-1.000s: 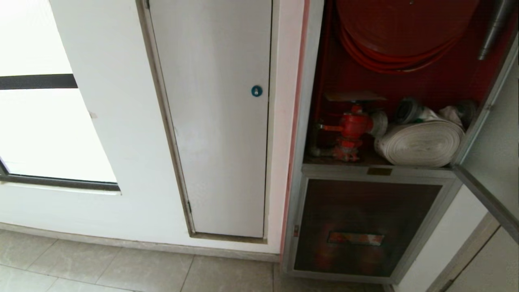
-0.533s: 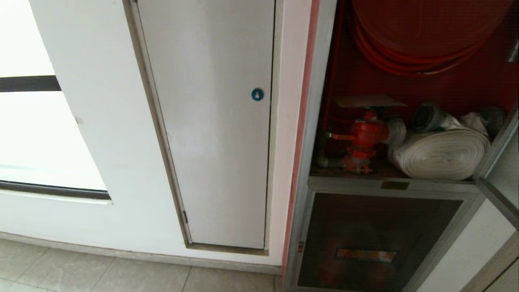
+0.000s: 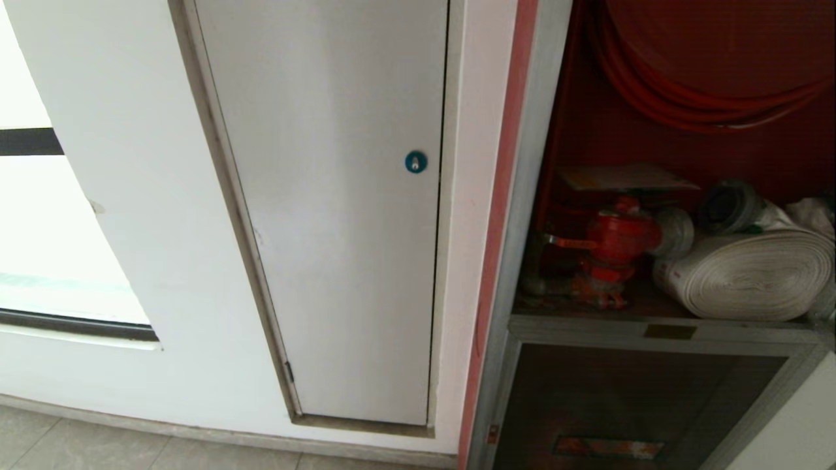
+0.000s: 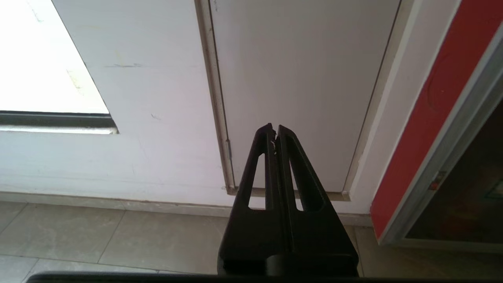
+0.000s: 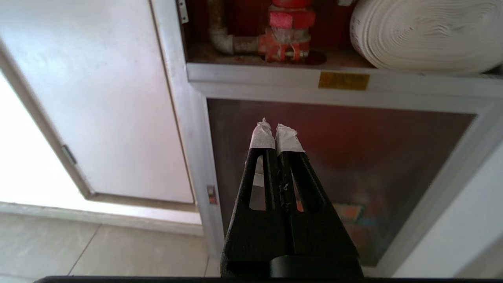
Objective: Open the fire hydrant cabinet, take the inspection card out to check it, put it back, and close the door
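The fire hydrant cabinet (image 3: 530, 196) stands open at the right, showing its red inside. The inspection card (image 3: 624, 176) lies flat on top of the red valve (image 3: 620, 238), beside the white rolled hose (image 3: 751, 274) and under the red hose reel (image 3: 712, 72). The door is out of view. Neither gripper shows in the head view. My right gripper (image 5: 275, 127), with white-taped tips, is shut and empty, low before the cabinet's lower dark-glass door (image 5: 353, 157), below the valve (image 5: 289, 35). My left gripper (image 4: 274, 127) is shut and empty, facing the white panel door (image 4: 298, 78).
A white panel door (image 3: 339, 196) with a blue round lock (image 3: 414, 161) fills the wall left of the cabinet. Further left is a bright window (image 3: 39, 261). Grey floor tiles (image 3: 98, 450) run along the wall's foot. The lower dark-glass door (image 3: 627, 405) sits under the cabinet shelf.
The whole head picture has shifted: the wall and cabinet look larger and sit further right and lower, so the camera has moved closer. The open door has slid out of frame.
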Controlling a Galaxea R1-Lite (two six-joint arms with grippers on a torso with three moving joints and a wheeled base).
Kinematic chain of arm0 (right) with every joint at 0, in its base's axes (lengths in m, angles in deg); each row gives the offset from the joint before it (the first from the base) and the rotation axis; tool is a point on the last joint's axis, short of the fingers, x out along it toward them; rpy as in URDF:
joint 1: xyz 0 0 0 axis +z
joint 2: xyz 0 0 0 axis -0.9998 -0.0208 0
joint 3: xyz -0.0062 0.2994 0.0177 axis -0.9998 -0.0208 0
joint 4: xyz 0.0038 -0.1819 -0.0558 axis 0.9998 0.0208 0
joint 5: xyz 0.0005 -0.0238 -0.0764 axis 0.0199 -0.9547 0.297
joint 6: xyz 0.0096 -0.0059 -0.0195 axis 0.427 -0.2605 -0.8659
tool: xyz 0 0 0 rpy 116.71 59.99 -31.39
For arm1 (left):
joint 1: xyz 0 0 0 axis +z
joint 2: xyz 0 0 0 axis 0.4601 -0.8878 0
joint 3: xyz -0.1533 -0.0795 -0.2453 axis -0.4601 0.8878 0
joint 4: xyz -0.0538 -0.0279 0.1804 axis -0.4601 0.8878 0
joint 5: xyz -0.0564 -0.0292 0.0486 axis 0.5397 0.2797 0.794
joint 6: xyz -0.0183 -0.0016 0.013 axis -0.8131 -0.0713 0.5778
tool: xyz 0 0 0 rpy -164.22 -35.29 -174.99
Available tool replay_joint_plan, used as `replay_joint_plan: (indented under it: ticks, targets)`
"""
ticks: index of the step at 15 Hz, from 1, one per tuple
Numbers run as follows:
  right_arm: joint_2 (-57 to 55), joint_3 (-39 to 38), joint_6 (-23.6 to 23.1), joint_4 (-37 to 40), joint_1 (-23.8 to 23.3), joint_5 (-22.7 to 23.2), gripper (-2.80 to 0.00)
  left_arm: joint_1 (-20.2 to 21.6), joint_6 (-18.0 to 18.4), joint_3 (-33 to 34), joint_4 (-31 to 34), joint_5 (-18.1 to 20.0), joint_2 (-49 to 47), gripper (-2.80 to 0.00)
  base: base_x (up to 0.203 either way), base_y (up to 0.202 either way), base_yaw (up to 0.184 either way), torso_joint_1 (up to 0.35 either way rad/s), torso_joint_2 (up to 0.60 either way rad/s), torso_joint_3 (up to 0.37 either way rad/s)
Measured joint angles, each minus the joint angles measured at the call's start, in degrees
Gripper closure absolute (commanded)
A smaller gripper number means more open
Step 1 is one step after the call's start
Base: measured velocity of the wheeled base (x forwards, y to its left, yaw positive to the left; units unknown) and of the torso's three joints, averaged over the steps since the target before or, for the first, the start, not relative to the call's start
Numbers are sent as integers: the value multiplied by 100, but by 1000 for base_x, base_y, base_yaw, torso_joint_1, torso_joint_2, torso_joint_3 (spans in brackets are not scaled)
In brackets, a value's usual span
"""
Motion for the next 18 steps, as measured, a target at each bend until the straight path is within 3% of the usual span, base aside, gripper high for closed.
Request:
replay_joint_plan:
  ticks: [11,18]
  targets:
    - [0,0,0,-4,0,0,0,0,5,0,-2,0,0,0,195,0,0,1,2,2]
    - [0,0,1,2,-2,0,0,0,0,0,-3,3,0,0,17,0,0,3,1,0]
